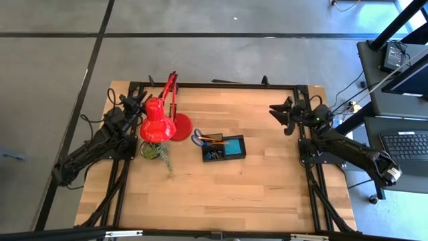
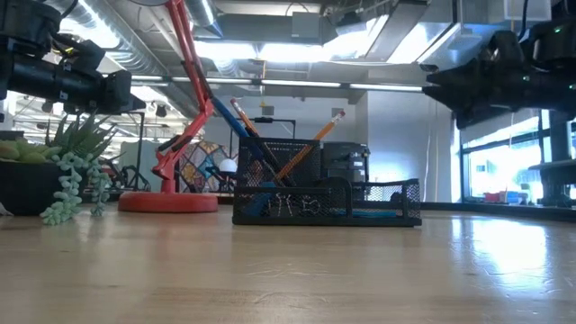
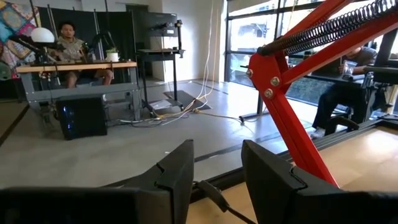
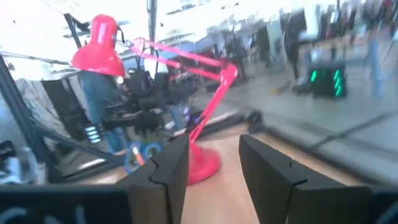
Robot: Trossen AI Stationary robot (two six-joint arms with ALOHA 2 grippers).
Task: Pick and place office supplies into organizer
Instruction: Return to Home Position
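Observation:
The black mesh organizer [image 1: 224, 148] stands mid-table and shows side-on in the low view [image 2: 378, 205]. In it are blue-handled scissors [image 1: 198, 138], orange pencils [image 2: 301, 155] leaning upright, and a light-blue note pad [image 1: 234, 147]. My left gripper [image 3: 216, 171] hovers level at the table's far left [image 1: 137, 102], behind the red lamp, open and empty. My right gripper [image 4: 214, 165] hovers at the far right [image 1: 275, 110], pointing toward the lamp and the organizer, open and empty.
A red desk lamp [image 1: 160, 120] stands left of the organizer on its round base [image 2: 168, 202]. A green potted plant [image 1: 152, 151] sits in front of it. Bare wood lies toward the table's near edge [image 1: 221, 201]. People sit in the room beyond the table [image 3: 69, 46].

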